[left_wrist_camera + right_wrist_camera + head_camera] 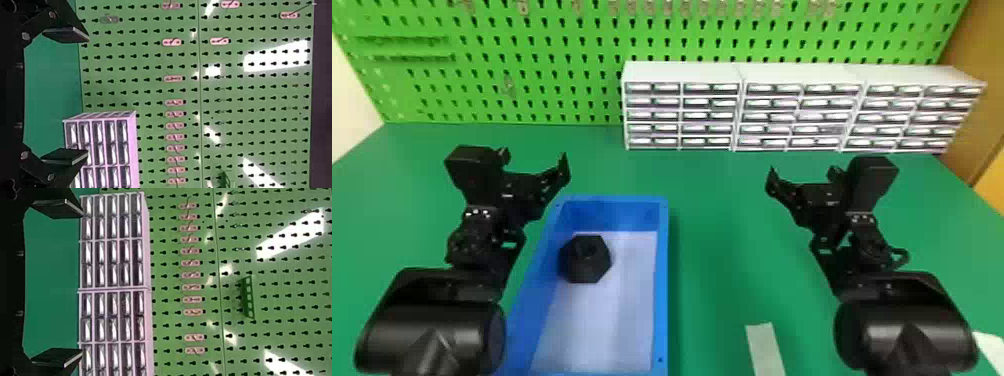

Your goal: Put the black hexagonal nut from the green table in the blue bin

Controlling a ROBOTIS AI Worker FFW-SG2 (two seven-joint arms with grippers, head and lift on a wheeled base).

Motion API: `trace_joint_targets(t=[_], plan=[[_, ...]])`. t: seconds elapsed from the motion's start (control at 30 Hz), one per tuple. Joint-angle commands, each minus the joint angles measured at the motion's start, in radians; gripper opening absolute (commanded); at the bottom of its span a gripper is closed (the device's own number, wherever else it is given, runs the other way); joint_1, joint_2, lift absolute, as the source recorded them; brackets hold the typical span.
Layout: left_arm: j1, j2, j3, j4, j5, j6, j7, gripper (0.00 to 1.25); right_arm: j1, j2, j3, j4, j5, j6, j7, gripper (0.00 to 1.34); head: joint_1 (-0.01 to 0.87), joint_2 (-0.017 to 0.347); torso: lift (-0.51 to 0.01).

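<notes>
Black nut: lying inside blue bin, far left
Left gripper, right gripper: hanging empty, fingers standing apart
Placing: looking done; nothing needing doing

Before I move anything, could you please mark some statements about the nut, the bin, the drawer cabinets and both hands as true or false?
1. The black hexagonal nut lies inside the blue bin. True.
2. The left hand is shut on the nut. False: the left hand is open and empty.
3. The drawer cabinets stand in front of the green pegboard. True.
4. The nut sits at the bin's near right corner. False: it lies toward the far end, by the left wall.
5. The right hand is open. True.
</notes>
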Motion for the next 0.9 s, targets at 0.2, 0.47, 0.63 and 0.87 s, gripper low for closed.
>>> trace_joint_targets(t=[0.2, 0.47, 0.63, 0.87], plan=[[0.002, 0.000, -0.002, -0.002, 0.005, 0.000, 0.001, 1.01, 0.004, 0.001, 0.000, 0.000, 0.000, 0.001, 0.000, 1.27, 0.686, 0.052, -0.097], [0.003, 0.000, 0.004, -0.005, 0.005, 0.012, 0.005, 1.00, 0.008, -0.002, -0.003, 0.005, -0.003, 0.001, 0.000, 1.27, 0.686, 0.052, -0.097], [-0.001, -0.002, 0.013, -0.005, 0.005, 0.012, 0.005, 1.00, 0.014, -0.004, -0.009, 0.003, -0.004, 0.001, 0.000, 1.27, 0.686, 0.052, -0.097], [-0.004, 0.000, 0.019, -0.003, 0.004, 0.023, 0.006, 1.01, 0.020, 0.000, -0.021, 0.000, -0.001, 0.004, 0.000, 1.27, 0.686, 0.052, -0.097]])
